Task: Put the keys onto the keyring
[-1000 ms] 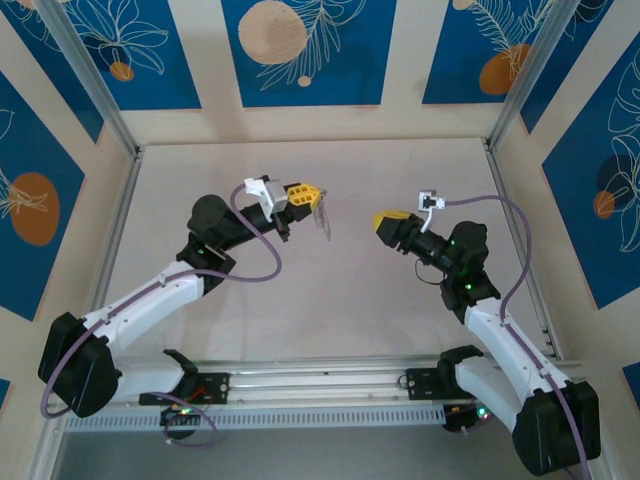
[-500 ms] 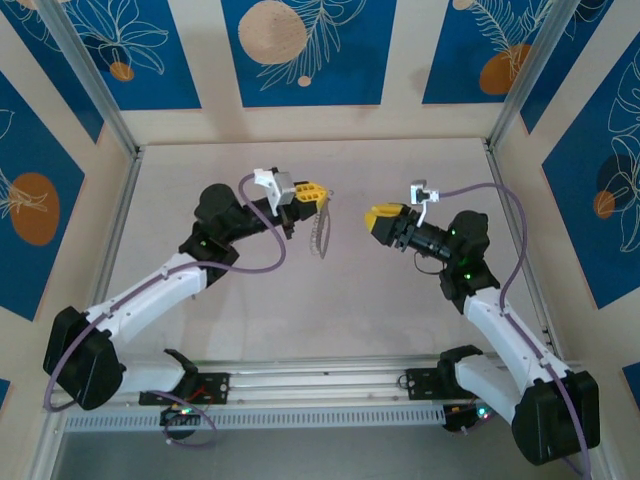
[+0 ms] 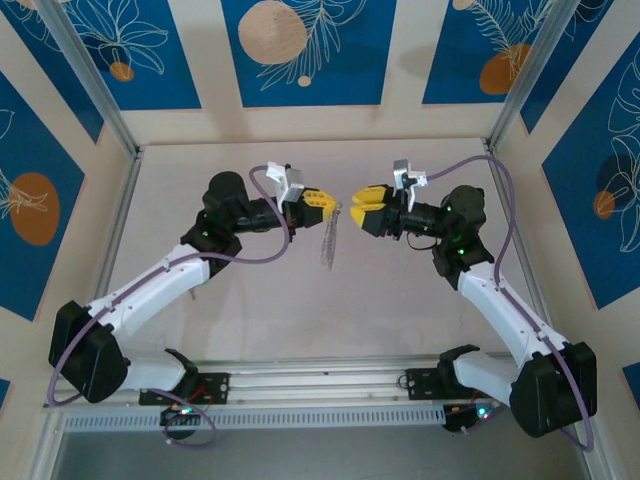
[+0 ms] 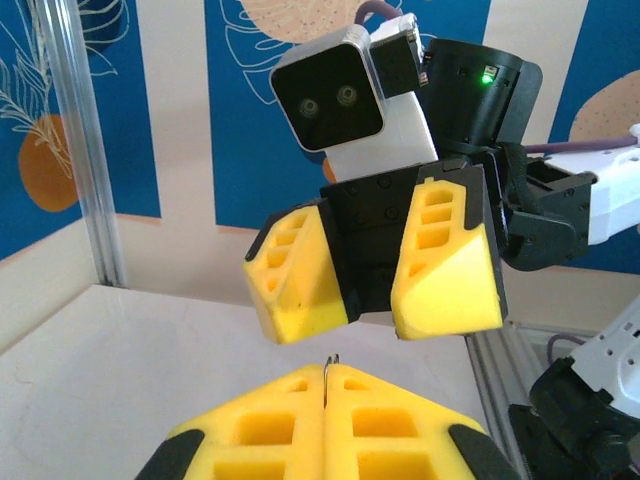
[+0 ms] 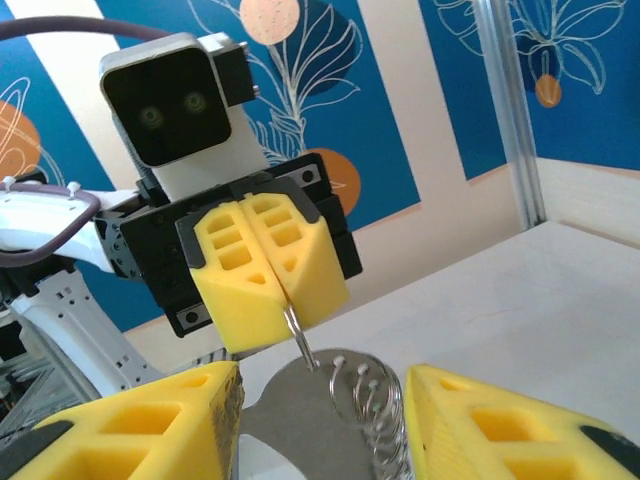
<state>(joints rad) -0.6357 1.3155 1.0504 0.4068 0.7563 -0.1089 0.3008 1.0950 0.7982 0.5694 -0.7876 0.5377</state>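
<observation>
My left gripper (image 3: 335, 203) is shut on the top of the keyring (image 5: 300, 340), a thin grey wire loop whose tip pokes out between the closed yellow fingers (image 4: 330, 362). Below it hang the keys (image 3: 330, 240): a flat grey metal piece (image 5: 290, 440) and several silvery ring-like pieces (image 5: 378, 405), clear of the table. My right gripper (image 3: 357, 211) faces the left one tip to tip and is open. In the right wrist view its fingers (image 5: 160, 420) stand just short of the hanging keys, and the left gripper (image 5: 285, 305) is just beyond.
The pale table (image 3: 400, 320) lies below both grippers, bounded by aluminium posts (image 3: 95, 85) and blue patterned walls. The right arm's cable (image 3: 505, 215) loops out to the right. The base rail (image 3: 320, 385) runs along the near edge.
Both grippers have moved toward each other. The left one carried the hanging keys rightward, and the right one came left until its fingers were just short of them.
</observation>
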